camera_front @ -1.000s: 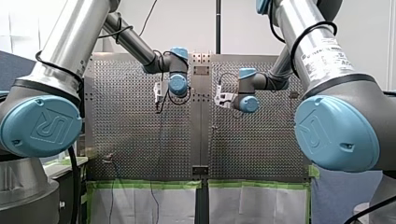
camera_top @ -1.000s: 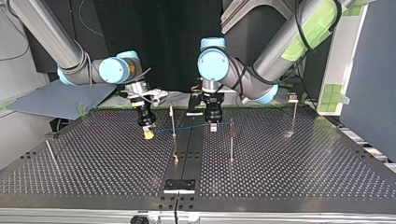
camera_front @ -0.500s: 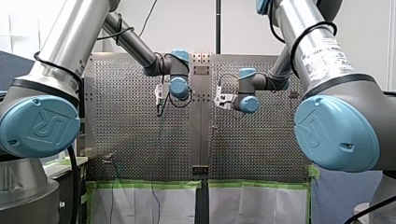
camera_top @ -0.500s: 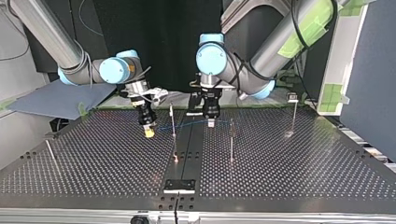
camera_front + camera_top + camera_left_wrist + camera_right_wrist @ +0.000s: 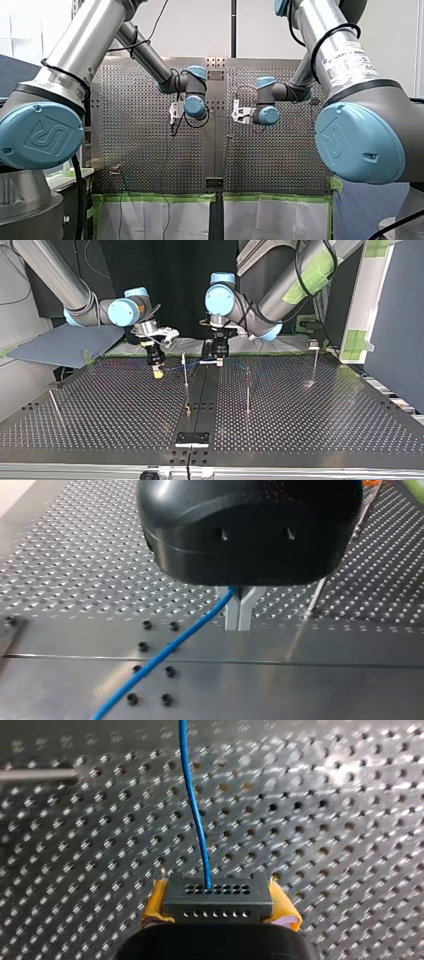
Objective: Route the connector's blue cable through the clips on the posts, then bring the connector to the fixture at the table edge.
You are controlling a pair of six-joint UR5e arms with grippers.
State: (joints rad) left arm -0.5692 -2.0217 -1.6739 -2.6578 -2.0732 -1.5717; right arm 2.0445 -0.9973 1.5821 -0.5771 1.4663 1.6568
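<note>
Front: my left arm (image 5: 145, 52) and my right arm (image 5: 300, 75) both reach in beside the centre strip of the surface (image 5: 135, 150); can't tell either grip from here. Top: right hand (image 5: 158, 373) and left hand (image 5: 219, 362) flank a clip post (image 5: 185, 371) near the arms' edge. The fixture (image 5: 192, 438) sits mid-way along the opposite edge. Left wrist: metal fingers (image 5: 232, 615) pinched on the blue cable (image 5: 170, 647). Right wrist: yellow pads (image 5: 156, 904) clamped on the connector (image 5: 218, 897), with the cable leaving straight ahead. Likely step: seating the cable in that post's clip. Keep the span lightly taut and lower both hands level. Let the left pinch slide rather than yank the connector.
</note>
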